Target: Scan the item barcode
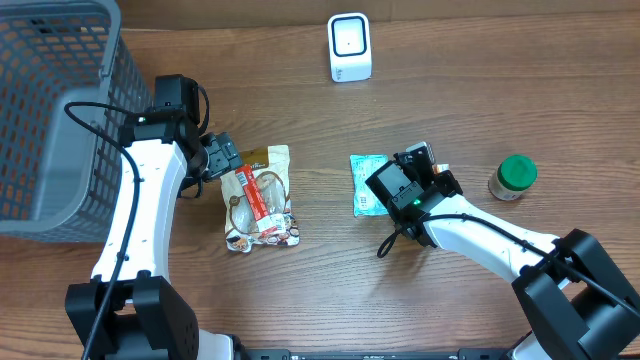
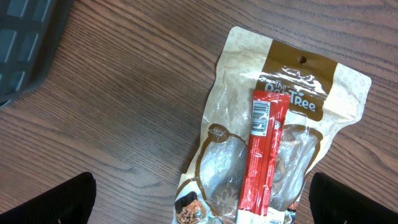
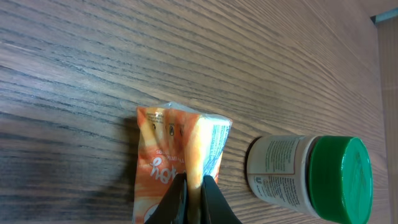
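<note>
My right gripper (image 3: 194, 200) is shut on a fold of a small orange snack packet (image 3: 168, 146), which rests on the wooden table. In the overhead view the right gripper (image 1: 432, 163) sits between a teal packet (image 1: 368, 184) and a green-lidded jar (image 1: 513, 177). The white barcode scanner (image 1: 349, 46) stands at the back of the table. My left gripper (image 2: 202, 205) is open and hovers over a brown-and-clear treat bag (image 2: 311, 99) with a red stick packet (image 2: 266, 155) lying on it, barcode facing up. Nothing is between the left fingers (image 2: 62, 202).
A grey mesh basket (image 1: 50, 110) fills the back left corner, close behind the left arm (image 1: 150, 190). The green-lidded jar (image 3: 311, 177) stands just right of the orange packet. The treat bag (image 1: 258, 195) lies left of centre.
</note>
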